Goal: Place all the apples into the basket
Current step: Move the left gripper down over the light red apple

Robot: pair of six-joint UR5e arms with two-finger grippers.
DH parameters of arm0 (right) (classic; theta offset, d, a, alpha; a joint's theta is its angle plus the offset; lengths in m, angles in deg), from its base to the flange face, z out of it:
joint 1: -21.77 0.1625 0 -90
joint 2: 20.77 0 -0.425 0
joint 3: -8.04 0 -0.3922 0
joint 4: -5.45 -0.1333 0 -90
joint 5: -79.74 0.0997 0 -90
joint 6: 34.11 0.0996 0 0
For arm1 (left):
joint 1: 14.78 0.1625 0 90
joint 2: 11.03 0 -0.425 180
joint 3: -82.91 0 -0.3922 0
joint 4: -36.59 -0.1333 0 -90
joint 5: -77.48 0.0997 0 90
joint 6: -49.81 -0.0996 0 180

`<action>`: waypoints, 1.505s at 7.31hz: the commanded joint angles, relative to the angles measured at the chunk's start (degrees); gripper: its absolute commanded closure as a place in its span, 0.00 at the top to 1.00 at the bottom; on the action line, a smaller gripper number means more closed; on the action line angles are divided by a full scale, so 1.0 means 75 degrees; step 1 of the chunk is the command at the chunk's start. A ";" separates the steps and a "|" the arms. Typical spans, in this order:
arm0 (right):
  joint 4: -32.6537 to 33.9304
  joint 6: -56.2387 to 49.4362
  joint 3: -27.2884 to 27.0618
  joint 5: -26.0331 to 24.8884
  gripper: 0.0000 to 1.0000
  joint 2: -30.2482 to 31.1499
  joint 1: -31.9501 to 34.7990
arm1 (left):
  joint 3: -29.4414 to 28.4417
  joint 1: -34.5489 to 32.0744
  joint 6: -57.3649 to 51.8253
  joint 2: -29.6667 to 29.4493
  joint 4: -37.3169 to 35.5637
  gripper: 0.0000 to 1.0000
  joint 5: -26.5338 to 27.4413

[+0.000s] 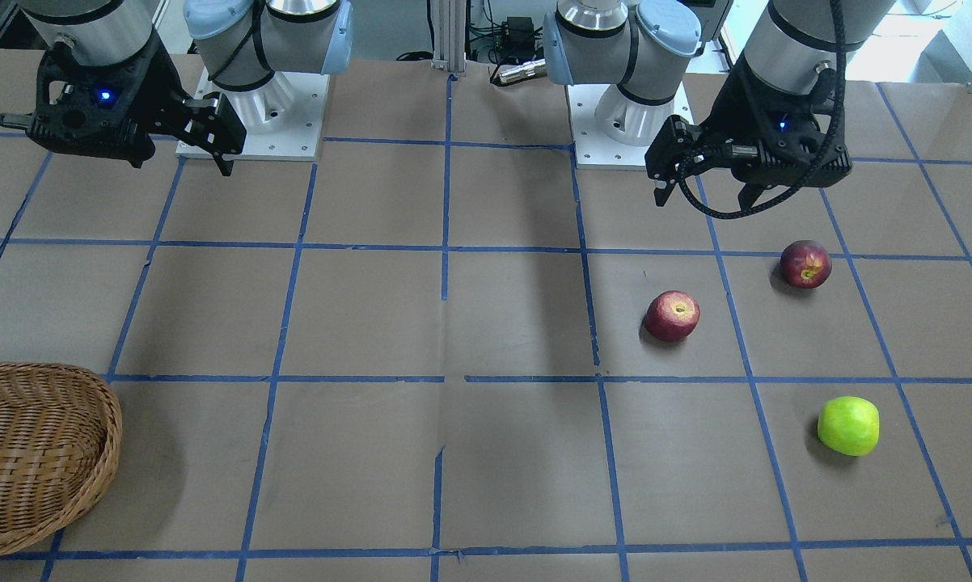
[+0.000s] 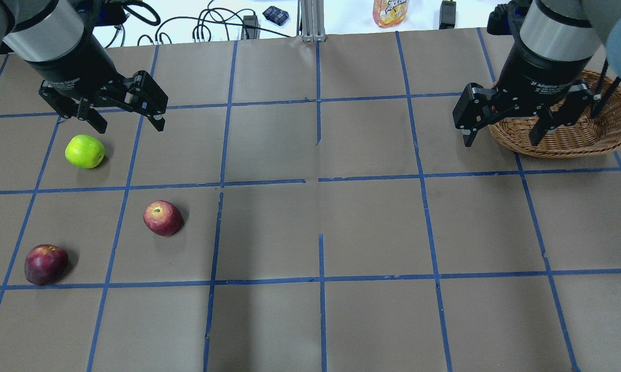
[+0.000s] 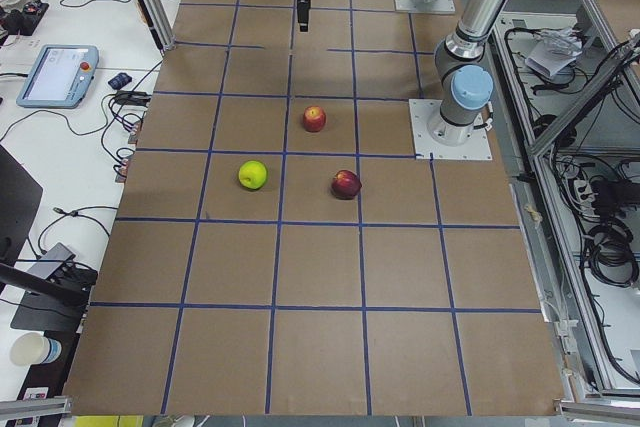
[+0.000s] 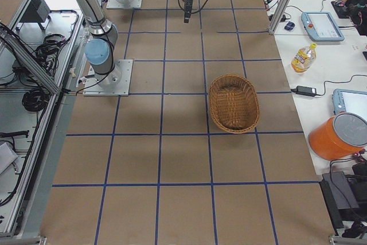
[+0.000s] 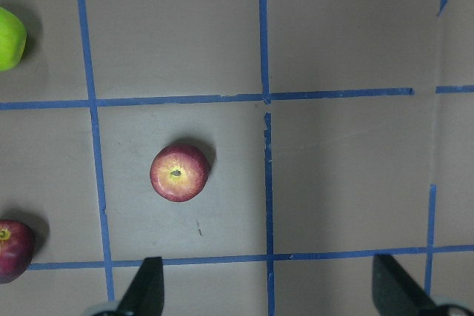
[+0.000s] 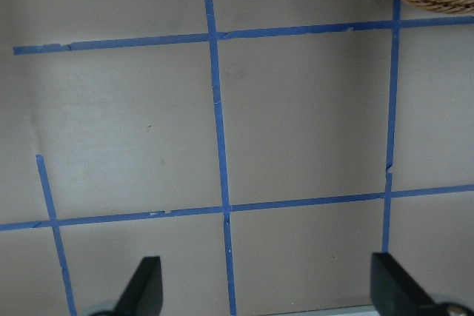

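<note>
Left claw [image 2: 129, 123] is held empty above the surface [image 2: 367, 227], its fingers spread wide. Nothing is judged done: the bright lime-green round apple [image 2: 84, 151], the red round apple [image 2: 162, 218] and the dark maroon round apple [image 2: 45, 264] all lie near it. Right claw [image 2: 501, 137] is likewise spread and empty, with the shallow woven wicker basket [image 2: 558, 151] just beside it, no apples inside.

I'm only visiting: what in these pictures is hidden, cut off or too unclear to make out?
1. Basket: front-facing view, the left edge cuts part off; overhead, the right end effector covers part.
2. Green apple and maroon apple: left wrist view, both cut by the left edge.
3. Bottle: overhead, cut by the top edge; label unreadable.
</note>
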 commanded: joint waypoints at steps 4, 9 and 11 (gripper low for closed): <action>0.0013 0.0058 -0.0036 0.0395 1.00 0.0138 0.0005 | 0.0052 0.0000 -0.0023 0.0041 -0.0012 1.00 -0.0007; 0.0025 0.0081 -0.0188 0.0395 1.00 0.0150 0.0005 | 0.1559 0.0745 -0.0889 -0.0028 -0.0268 1.00 0.0098; 0.0037 0.0070 -0.0200 0.0313 1.00 0.0161 0.0005 | 0.2567 0.1626 -0.2335 -0.0401 -0.1644 1.00 0.0028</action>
